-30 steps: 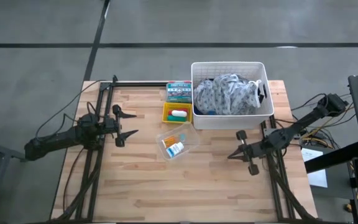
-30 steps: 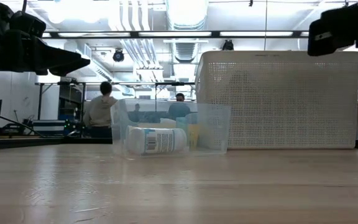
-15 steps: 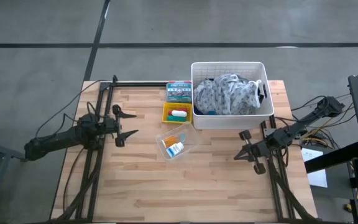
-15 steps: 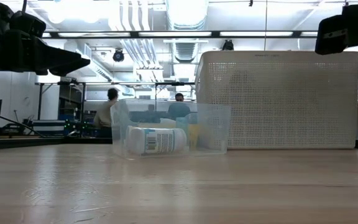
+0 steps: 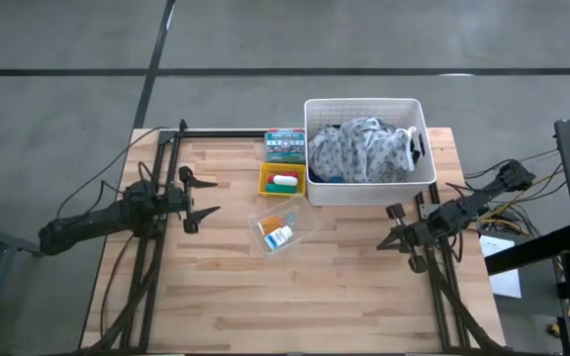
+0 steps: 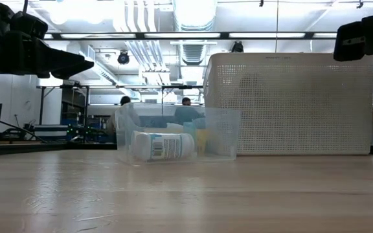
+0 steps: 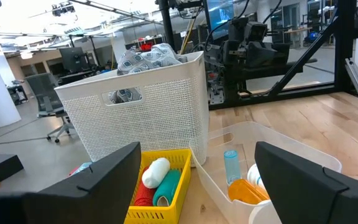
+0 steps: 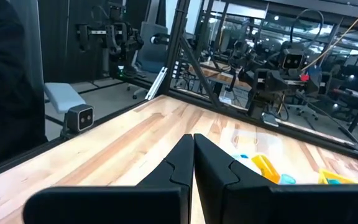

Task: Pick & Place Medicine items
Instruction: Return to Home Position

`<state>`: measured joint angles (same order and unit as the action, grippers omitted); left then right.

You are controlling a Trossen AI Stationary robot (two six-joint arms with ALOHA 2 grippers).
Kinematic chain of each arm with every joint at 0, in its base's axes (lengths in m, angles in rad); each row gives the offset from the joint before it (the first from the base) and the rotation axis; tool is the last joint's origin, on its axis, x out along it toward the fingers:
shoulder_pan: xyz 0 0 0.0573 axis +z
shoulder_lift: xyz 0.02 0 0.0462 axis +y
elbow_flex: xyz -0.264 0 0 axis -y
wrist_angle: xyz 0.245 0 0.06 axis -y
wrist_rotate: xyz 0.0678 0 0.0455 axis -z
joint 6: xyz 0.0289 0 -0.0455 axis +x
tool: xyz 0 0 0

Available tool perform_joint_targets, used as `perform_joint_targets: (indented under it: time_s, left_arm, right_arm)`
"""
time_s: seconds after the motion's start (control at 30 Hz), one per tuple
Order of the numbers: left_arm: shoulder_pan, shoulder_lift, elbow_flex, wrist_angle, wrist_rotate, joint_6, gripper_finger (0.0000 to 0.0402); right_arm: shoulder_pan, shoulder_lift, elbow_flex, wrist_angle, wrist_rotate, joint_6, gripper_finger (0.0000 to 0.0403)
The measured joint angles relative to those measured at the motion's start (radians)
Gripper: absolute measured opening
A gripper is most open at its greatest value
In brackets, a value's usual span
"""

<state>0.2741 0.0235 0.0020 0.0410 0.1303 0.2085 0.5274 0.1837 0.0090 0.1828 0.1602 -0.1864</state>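
Looking down from above shows that the small medicine pieces are all put away: the white-and-blue bottle [image 5: 280, 237] and the small orange pack [image 5: 276, 221] lie inside the clear plastic bin [image 5: 308, 225] near the middle of the wooden worktop [image 5: 295, 297]. The white tube [image 7: 156, 171], the green tube [image 7: 168, 186] and the red tube [image 7: 142, 195] lie side by side in the little yellow tray [image 7: 178, 155] just beside that bin. The big white basket with holes [image 5: 364, 102] next to the tray holds the grey dotted cloth [image 5: 359, 148]. The left claw [image 5: 214, 198] hangs over the left side of the worktop with its two fingers wide apart and nothing between them. The right claw [image 5: 384, 243] hangs over the right side, near the edge, with its fingers pressed together on nothing. I see no piece lying loose on the boards, so the sorting looks done. What is left, I think, is only for both arms to go to their resting place
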Motion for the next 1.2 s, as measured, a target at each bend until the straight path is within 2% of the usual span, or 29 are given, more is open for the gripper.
perform_joint_targets:
  time_s: [0.2,0.37,0.77,1.2]
  left_arm:
    - [0.0,0.0,0.0,0.0,0.0,0.0,0.032]
    - [0.0,0.0,0.0,0.0,0.0,0.0,0.032]
    - [0.0,0.0,0.0,0.0,0.0,0.0,0.032]
    - [0.0,0.0,0.0,0.0,0.0,0.0,0.032]
  right_arm:
    - [0.0,-0.133,0.001,-0.153,-0.002,-0.007,0.0008]
    - [0.0,-0.178,0.004,-0.159,-0.007,-0.015,0.0008]
    - [0.0,-0.146,0.004,-0.158,-0.007,0.082,0.0008]
    - [0.0,-0.142,0.004,-0.157,-0.005,0.079,0.0008]
